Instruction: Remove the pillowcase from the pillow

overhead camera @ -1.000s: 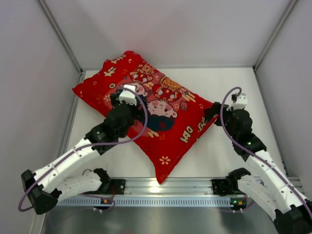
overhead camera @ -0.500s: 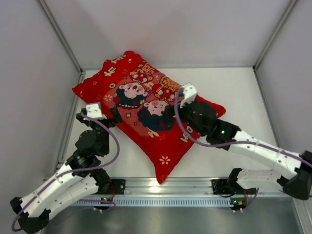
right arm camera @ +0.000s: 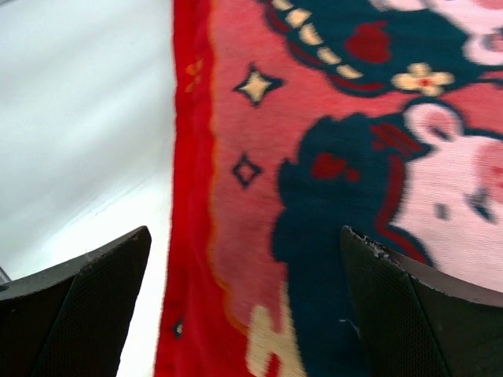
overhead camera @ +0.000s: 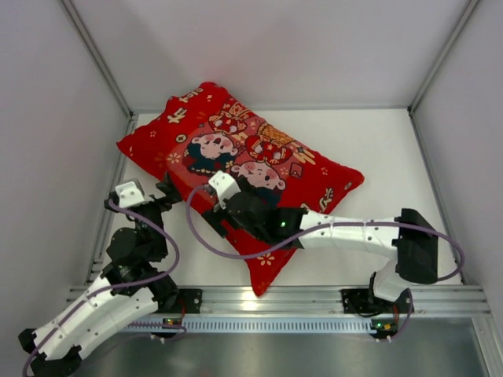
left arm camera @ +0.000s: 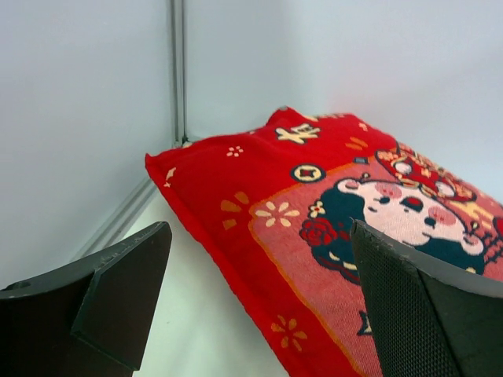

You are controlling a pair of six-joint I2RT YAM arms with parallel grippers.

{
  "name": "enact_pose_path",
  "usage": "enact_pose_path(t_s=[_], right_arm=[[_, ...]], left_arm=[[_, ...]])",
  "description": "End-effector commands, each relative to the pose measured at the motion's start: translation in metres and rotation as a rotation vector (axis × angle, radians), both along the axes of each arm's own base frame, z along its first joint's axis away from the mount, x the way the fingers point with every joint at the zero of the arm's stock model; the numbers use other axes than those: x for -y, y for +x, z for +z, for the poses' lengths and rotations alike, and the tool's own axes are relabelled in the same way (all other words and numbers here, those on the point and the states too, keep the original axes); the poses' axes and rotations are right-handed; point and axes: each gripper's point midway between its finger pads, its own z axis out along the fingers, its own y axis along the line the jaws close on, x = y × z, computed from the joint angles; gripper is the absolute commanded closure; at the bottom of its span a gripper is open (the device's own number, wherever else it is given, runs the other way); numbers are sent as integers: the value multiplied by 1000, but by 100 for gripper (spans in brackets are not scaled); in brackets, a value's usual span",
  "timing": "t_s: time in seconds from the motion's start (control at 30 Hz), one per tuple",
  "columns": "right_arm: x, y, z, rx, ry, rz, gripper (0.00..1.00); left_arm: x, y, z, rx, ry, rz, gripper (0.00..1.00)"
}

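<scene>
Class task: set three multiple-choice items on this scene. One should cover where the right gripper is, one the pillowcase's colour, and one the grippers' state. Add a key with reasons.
1. Where is the right gripper?
A. Over the pillowcase's near-left edge
B. At the far right corner
C. Beside its own base

2. What is the pillowcase's main colour?
A. Blue
B. Red
C. Green

3. What state are the grippers in?
A. Both shut
B. One shut on the pillowcase
C. Both open, holding nothing

Key:
1 A: the right wrist view shows the red edge and bare table between its fingers.
2 B: the fabric is red in every view.
3 C: the left gripper and the right gripper both have their fingers wide apart, gripping nothing.
</scene>
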Motion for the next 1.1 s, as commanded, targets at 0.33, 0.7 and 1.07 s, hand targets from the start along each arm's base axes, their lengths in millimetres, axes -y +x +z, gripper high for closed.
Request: enact_pose_path(t_s=[0.33, 0.7, 1.07], right_arm=[[39, 45, -94, -24, -260, -403, 0], [168, 79, -96, -128, -140, -722, 91], [259, 110, -61, -173, 8, -880, 100]], left_arm=[[-5, -3, 9, 45, -29, 16, 1], [0, -2, 9, 42, -19, -3, 3], [6, 1, 6, 27, 5, -23, 4]])
